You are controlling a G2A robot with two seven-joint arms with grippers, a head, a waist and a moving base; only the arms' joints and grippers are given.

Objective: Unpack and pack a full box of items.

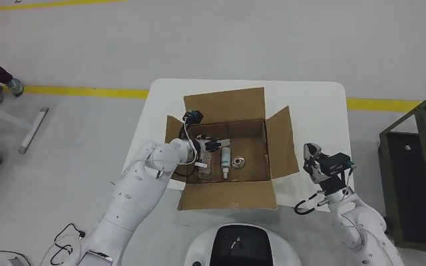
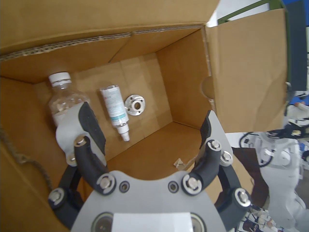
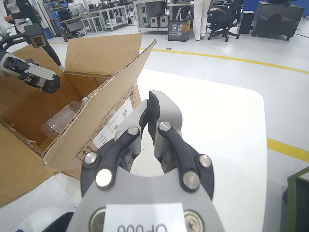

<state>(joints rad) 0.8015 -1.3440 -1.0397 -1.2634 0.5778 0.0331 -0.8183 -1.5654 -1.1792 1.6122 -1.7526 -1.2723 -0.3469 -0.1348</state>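
A grey workshop floor crossed by a yellow line [image 1: 80, 91] is being seen around a white table [image 1: 313, 106] with rounded corners. On the table a cardboard box [image 1: 226, 194] is being shown standing upright, all four flaps folded outward. Three items are being shown lying on the box floor, side by side. A clear plastic bottle [image 2: 62, 92] with a white cap is being seen nearest the wall on the robot's left. A small white spray bottle [image 2: 115, 108] is being seen just beside it, apart from it. A round metal flange [image 2: 135, 105] is being seen just beside the spray bottle, toward the box's middle; whether those two touch cannot be told.

The left gripper [image 1: 216, 143] is being held over the box opening, above the clear bottle and well clear of all three items. Its jaws are being held spread wide, with nothing between them. The right gripper [image 3: 152, 112] is being held over the table on the robot's right of the box, near the right flap. Its pads are being pressed together, with nothing gripped.

A white printed label [image 3: 120, 114] is being shown on the box's outer right wall. A dark green metal cart [image 1: 403, 179] is being seen on the floor past the table's right edge. Workbenches and office chairs are being seen in the room behind.
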